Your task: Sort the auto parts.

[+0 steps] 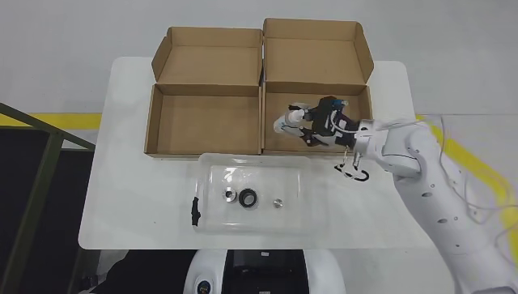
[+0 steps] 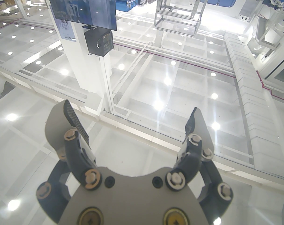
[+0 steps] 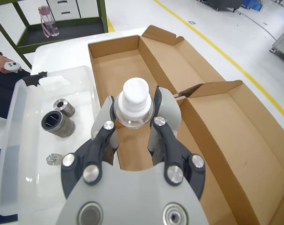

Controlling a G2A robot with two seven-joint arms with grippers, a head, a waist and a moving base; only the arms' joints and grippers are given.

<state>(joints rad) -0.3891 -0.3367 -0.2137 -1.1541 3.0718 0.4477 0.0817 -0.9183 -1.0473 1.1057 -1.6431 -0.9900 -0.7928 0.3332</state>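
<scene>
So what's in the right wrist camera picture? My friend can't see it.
The right gripper is shut on a white-and-clear plastic part, held above open cardboard boxes. Beside them, a clear tray holds three metal parts.

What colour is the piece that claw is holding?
The part in the right gripper has a white top and clear base; the right wrist view shows it best.

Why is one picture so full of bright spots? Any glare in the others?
Left wrist view: the open pincer faces ceiling lamps, which flare white. Right wrist view: even light, small glints on the tray and metal parts. Top view: flat light, soft shadows inside the boxes.
</scene>
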